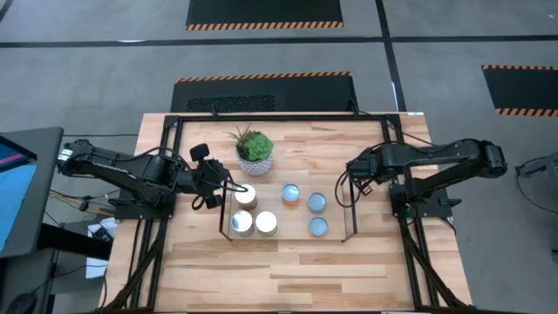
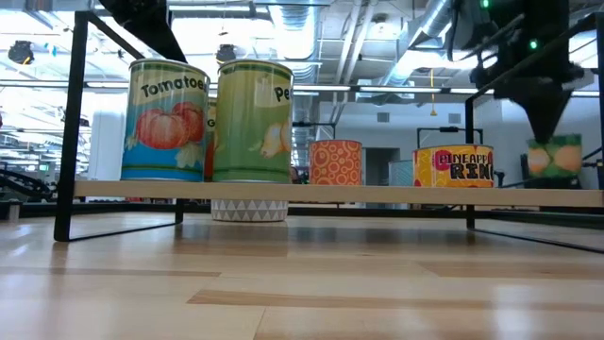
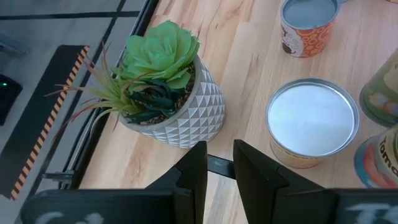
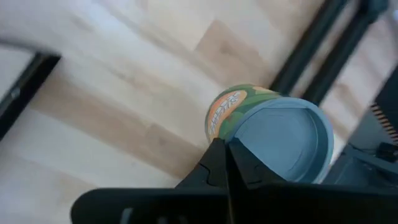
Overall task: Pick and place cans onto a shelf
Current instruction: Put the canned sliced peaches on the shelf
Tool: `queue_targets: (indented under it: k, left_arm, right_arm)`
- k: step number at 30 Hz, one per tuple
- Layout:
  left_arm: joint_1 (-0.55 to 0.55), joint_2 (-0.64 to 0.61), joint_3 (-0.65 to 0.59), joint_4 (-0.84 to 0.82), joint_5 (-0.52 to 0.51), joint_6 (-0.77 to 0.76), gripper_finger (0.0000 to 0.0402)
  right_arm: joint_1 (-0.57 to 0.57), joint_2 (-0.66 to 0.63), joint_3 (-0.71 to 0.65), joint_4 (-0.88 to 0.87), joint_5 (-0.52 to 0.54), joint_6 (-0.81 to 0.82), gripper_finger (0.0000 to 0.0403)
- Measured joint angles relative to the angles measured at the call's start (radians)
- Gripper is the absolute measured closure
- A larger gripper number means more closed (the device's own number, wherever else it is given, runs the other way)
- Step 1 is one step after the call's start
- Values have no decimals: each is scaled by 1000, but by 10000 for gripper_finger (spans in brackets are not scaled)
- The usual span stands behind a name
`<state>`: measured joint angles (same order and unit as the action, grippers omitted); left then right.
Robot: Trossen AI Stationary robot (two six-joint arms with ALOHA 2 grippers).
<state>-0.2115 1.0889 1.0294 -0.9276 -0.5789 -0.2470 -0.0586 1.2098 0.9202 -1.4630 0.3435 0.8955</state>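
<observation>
Several cans stand on the low wooden shelf [image 1: 292,228]: two tall ones [image 2: 165,118] [image 2: 253,121] at its near left, a white-topped one [image 3: 312,119] behind them, an orange-patterned one [image 2: 335,162] and a pineapple can [image 2: 453,167]. My left gripper [image 3: 219,155] hovers open at the shelf's left end [image 1: 222,187], nothing between its fingers. My right gripper [image 4: 225,152] is shut at the shelf's right end [image 1: 350,179], its tips pointing steeply down. A green-and-orange can with a blue-grey top [image 4: 273,134] hangs in the air from them, and the low view shows this can [image 2: 555,156] too. My right gripper has its shut fingertips [image 4: 217,149] showing right at the green-and-orange can's top rim [image 4: 239,127], coming from above. The can is held by its rim, above the wood.
A green succulent in a white patterned pot [image 1: 255,150] stands on the table behind the shelf's left end, close to my left gripper. Black wire uprights [image 1: 356,209] close the shelf's short ends. A black frame [image 1: 288,116] rings the table. Bare wood [image 1: 288,275] lies toward the near edge.
</observation>
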Motion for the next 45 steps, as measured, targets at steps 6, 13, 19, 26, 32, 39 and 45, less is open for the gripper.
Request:
queue_targets:
  k: [6,13,19,26,32,39,45]
  left_arm:
    - [0,0,0,0,36,5,333]
    - [0,0,0,0,40,8,333]
    - [0,0,0,0,39,8,333]
    - [0,0,0,0,39,8,333]
    - [0,0,0,-1,38,28,333]
    - [0,0,0,-1,37,42,333]
    - [0,0,0,-1,48,42,333]
  right_arm:
    - [0,-1,143,-113,118,34,400]
    - [0,7,325,-72,306,-93,399]
    - [18,7,403,221,300,-357,401]
    - [100,60,395,566,122,-588,401]
    - [204,210,394,613,83,-592,401]
    - [343,355,472,641,100,-586,401]
    - [454,445,568,625,99,-582,401]
